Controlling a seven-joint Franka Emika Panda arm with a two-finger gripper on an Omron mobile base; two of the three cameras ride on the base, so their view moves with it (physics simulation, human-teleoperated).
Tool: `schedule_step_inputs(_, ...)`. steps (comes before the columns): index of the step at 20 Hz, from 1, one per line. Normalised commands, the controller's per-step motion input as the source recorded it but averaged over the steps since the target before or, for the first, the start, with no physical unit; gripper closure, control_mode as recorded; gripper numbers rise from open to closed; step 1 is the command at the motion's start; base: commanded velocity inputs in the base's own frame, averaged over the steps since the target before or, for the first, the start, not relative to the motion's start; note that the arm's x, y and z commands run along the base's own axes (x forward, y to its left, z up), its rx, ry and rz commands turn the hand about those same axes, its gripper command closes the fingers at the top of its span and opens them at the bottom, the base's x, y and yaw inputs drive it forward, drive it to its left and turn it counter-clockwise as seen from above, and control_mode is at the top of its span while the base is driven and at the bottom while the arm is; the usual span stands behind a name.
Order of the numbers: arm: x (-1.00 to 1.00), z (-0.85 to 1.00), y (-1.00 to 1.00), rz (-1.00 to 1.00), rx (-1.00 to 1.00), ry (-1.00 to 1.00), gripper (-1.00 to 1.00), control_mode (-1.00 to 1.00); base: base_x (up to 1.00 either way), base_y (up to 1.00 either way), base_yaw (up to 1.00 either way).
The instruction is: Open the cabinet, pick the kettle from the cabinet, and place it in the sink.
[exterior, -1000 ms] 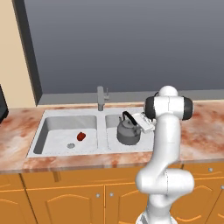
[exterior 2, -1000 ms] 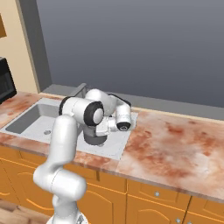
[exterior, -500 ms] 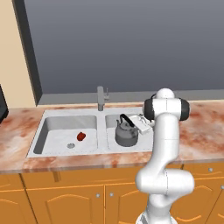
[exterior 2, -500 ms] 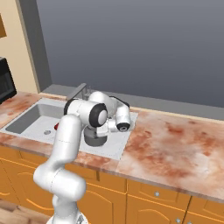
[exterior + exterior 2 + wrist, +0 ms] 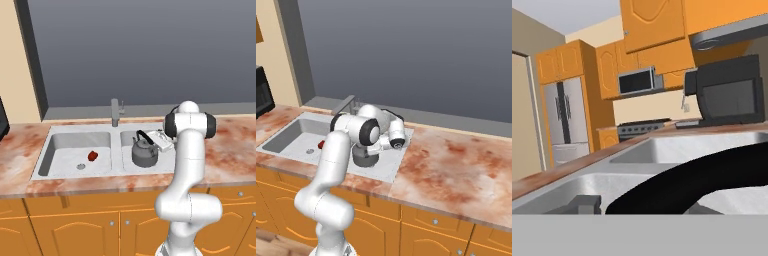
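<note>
now kettle (image 5: 144, 154) – in sink (image 5: 75, 137)

One kettle (image 5: 144, 154), one small red object (image 5: 92, 156), one faucet (image 5: 115, 111) — one double-bowl sink (image 5: 70, 168).

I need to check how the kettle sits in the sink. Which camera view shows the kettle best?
The left base view: the whole kettle shows, upright in the sink's right bowl. In the right base view the arm hides most of it, leaving its lower body. The hand view shows just its black handle, close up.
</note>
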Motion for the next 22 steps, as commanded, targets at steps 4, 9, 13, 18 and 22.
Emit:
schedule_step_inputs(4, 0.02, -0.31, 0.00, 0.05, 0.00, 0.00, -1.00, -1.00, 0.00, 0.00, 0.00)
schedule_step_inputs(9, 0.00, -0.28, 0.00, 0.02, 0.00, 0.00, -1.00, -1.00, 0.00, 0.00, 0.00)
schedule_step_inputs(13, 0.01, -0.19, -0.05, 0.00, 0.00, 0.00, -1.00, -1.00, 0.00, 0.00, 0.00)
schedule_step_inputs(18, 0.02, -0.18, -0.09, 0.00, 0.00, 0.00, -1.00, -1.00, 0.00, 0.00, 0.00)
schedule_step_inputs(22, 0.08, -0.11, -0.14, 0.00, 0.00, 0.00, -1.00, -1.00, 0.00, 0.00, 0.00)
